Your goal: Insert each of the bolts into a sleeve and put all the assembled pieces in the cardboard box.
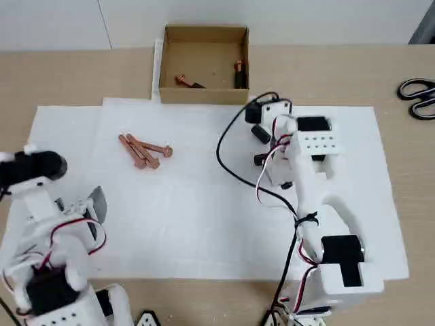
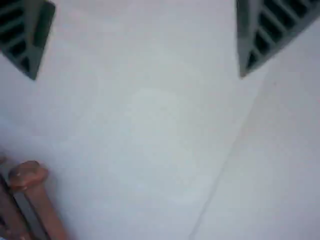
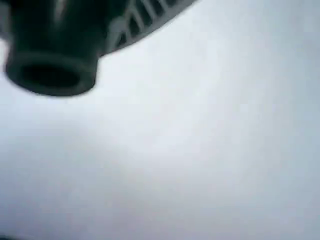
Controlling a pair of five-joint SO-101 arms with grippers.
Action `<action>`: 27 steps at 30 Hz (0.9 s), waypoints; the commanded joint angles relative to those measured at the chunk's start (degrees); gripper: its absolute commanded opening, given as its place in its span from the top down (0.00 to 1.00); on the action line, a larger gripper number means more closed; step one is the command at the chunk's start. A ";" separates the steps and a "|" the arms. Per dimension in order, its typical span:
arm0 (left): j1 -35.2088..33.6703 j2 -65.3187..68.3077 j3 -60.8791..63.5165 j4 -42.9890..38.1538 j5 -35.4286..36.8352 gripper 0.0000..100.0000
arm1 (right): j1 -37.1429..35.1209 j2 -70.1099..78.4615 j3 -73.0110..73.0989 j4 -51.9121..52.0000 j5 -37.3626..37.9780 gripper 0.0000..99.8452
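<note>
While your right gripper [image 3: 102,25] is clamped on a black sleeve [image 3: 50,65], holding it above the white paper sheet [image 1: 204,217] with its open end towards the wrist camera, your left gripper [image 2: 145,45] has its fingers [image 2: 27,35] spread wide apart with nothing but paper between them. Take the cardboard box [image 1: 204,95] as your landmark: it stands on the desk [image 1: 68,75] at the far edge of the sheet, and two assembled pieces lie inside it, one [image 1: 187,81] near its left wall and one [image 1: 239,73] against its right wall. The three loose bolts [image 1: 144,151] lie bunched together on the paper on your side of the box, a little to the left of its near left corner. Your left arm sits well back from the box, and the bolts lie between the box and its gripper; in the left wrist view one bolt head [image 2: 27,175] shows beyond the fingertips, apart from them and off to one side of the gap. Your right arm stands just on your side of the box's near right corner. A pair of scissors [image 1: 418,98] lies on the desk far to the right of the box.
</note>
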 commanded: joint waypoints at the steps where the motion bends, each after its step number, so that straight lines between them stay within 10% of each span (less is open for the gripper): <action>1: 0.35 9.49 -9.27 0.97 -1.32 0.76 | 0.57 -0.66 -6.68 6.02 -0.70 1.00; 15: 12.13 63.38 -41.54 2.64 -0.62 0.76 | 0.13 -0.66 -7.74 8.13 -0.88 0.99; 27: 15.38 99.25 -66.95 2.64 15.30 0.76 | 0.13 -0.66 -7.74 8.13 -2.81 0.99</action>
